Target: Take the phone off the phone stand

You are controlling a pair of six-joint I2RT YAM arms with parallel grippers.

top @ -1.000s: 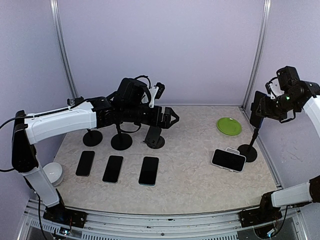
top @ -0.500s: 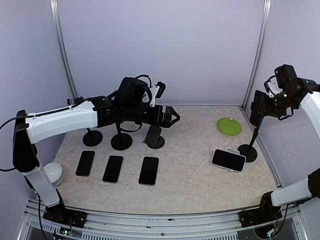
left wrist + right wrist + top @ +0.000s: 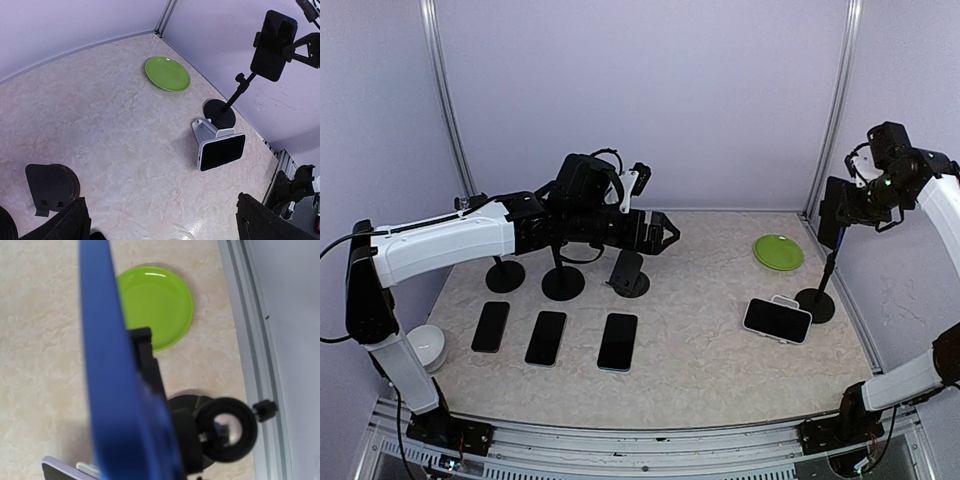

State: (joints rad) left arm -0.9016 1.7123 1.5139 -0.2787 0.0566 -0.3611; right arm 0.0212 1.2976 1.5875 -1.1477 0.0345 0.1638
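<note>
A dark phone (image 3: 831, 212) with a blue edge (image 3: 107, 365) sits on top of the tall black phone stand (image 3: 816, 303) at the right wall. My right gripper (image 3: 853, 203) is at the phone's upper right side, its black fingers (image 3: 299, 46) reaching the phone (image 3: 272, 45). The right wrist view looks down the phone's edge onto the stand's base (image 3: 200, 432); the fingers are hidden there, so the grip is unclear. My left gripper (image 3: 666, 231) hovers open over the middle of the table, fingers (image 3: 57, 222) wide apart and holding nothing.
A second phone leans on a white stand (image 3: 777, 319) beside the tall stand's base. A green plate (image 3: 778, 251) lies behind it. Three phones (image 3: 546, 337) lie flat at the left front, three black stands (image 3: 563, 282) behind them, and a white round object (image 3: 426, 346) at far left.
My right gripper has shifted slightly up and left, and the phone's top has moved with it. The left arm has stayed still.
</note>
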